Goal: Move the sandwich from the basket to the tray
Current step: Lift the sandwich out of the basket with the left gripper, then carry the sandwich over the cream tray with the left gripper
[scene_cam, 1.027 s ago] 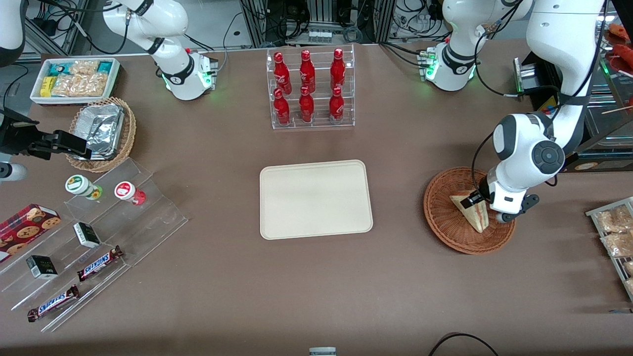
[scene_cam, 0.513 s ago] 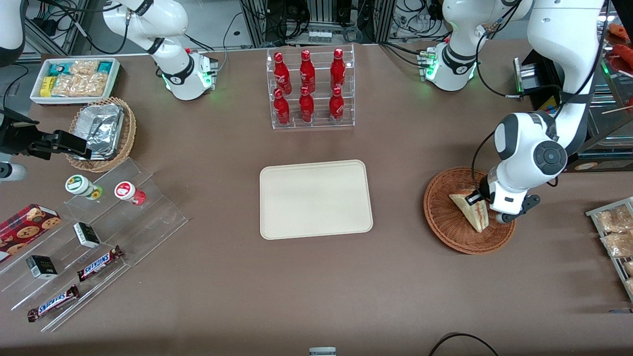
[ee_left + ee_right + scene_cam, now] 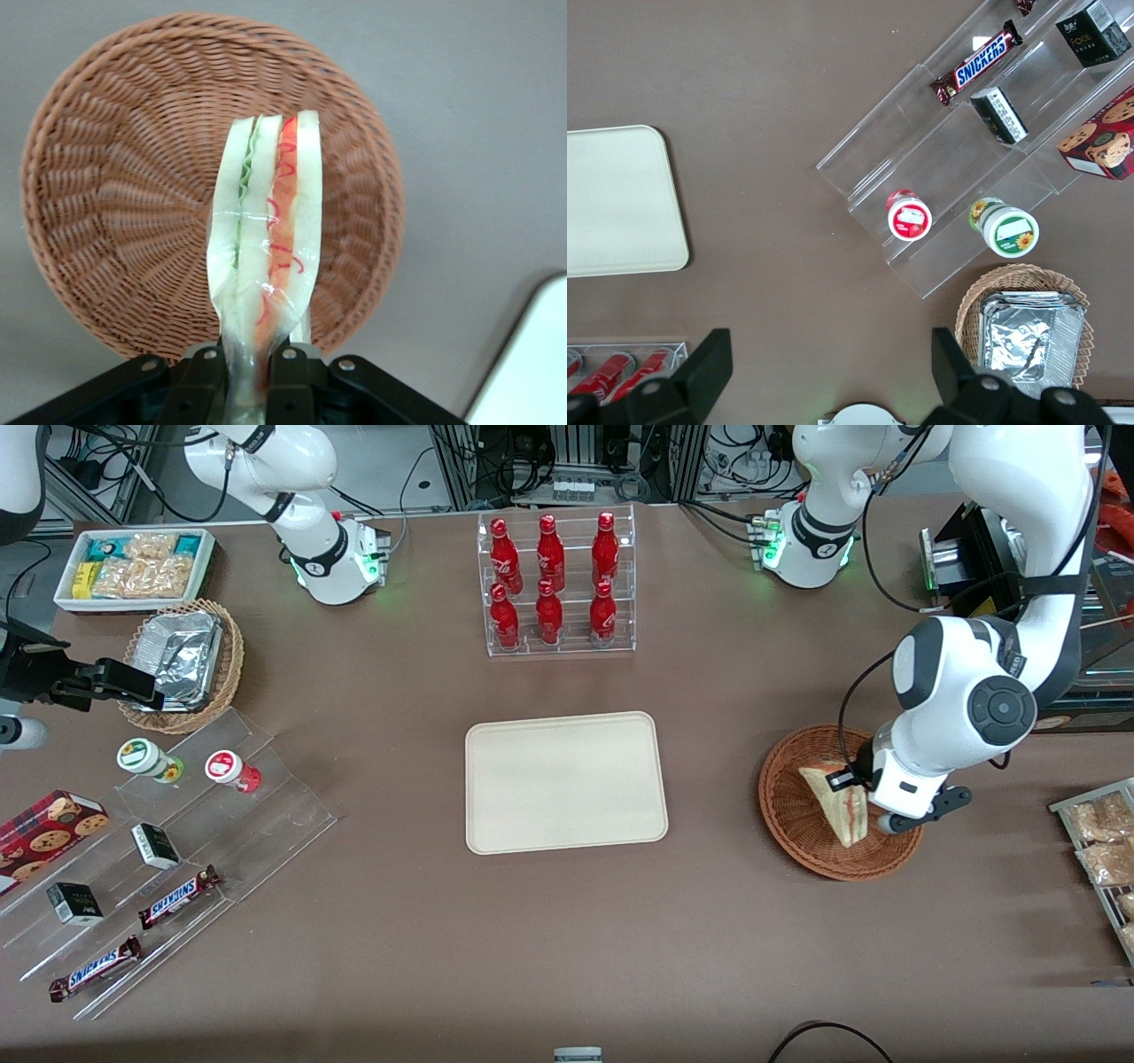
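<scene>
- Surface: brown; carrying everything listed below.
- Tray: cream, lying bare near the middle and well apart from the basket; still waiting for its item.
- Basket: reddish-brown wicker, sitting toward the working arm's end; now seen beneath the sandwich.
- Gripper: clamping the sandwich's upper end; rising over the basket compared with a second ago.
- Sandwich: wrapped wedge, hanging upright and lifting clear of the weave; pickup apparently succeeding, carry to tray coming next.
</scene>
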Robot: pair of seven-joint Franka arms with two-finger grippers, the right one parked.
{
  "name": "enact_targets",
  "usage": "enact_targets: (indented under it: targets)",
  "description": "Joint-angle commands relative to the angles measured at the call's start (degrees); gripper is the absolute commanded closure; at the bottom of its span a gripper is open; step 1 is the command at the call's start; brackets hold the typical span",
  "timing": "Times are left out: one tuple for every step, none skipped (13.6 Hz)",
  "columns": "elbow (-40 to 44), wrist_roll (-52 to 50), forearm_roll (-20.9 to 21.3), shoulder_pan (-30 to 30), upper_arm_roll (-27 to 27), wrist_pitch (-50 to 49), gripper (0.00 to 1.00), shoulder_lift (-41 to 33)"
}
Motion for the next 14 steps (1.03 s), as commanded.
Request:
enact_targets:
  targets:
    - [1.3, 0.5, 1.9, -4.1, -0.3, -1.2, 1.0, 0.5]
    - [1.3, 0.2, 3.0, -5.7, -0.3, -1.0, 1.0, 0.9]
    - [1.7, 0.0, 3.4, -7.3, -0.4, -0.8, 1.0, 1.7]
    - [3.2, -0.4, 3.5, -9.7, -0.4, -0.9, 1.0, 3.2]
    - [4.6, -0.5, 3.5, -11.6, -0.4, -1.0, 1.0, 4.5]
    - [5.7, -1.4, 3.5, -13.3, -0.4, -1.1, 1.0, 5.6]
    - [6.5, -3.0, 3.5, -15.3, -0.4, -1.1, 1.0, 6.4]
    - [7.7, -4.5, 3.5, -17.2, -0.4, -1.1, 1.0, 7.5]
    - [9.2, -6.2, 3.5, -18.9, -0.4, -1.1, 1.0, 8.9]
    - [11.1, -8.5, 3.5, -20.9, -0.4, -1.1, 1.0, 10.4]
    - [12.8, -10.6, 3.5, -22.6, -0.4, -1.1, 1.0, 12.1]
    - [14.9, -12.7, 3.4, -24.6, -0.4, -1.0, 1.0, 13.9]
    - [17.3, -15.6, 3.3, -26.7, -0.4, -1.1, 1.0, 16.1]
    - [19.6, -18.2, 3.4, -28.4, -0.4, -1.1, 1.0, 18.0]
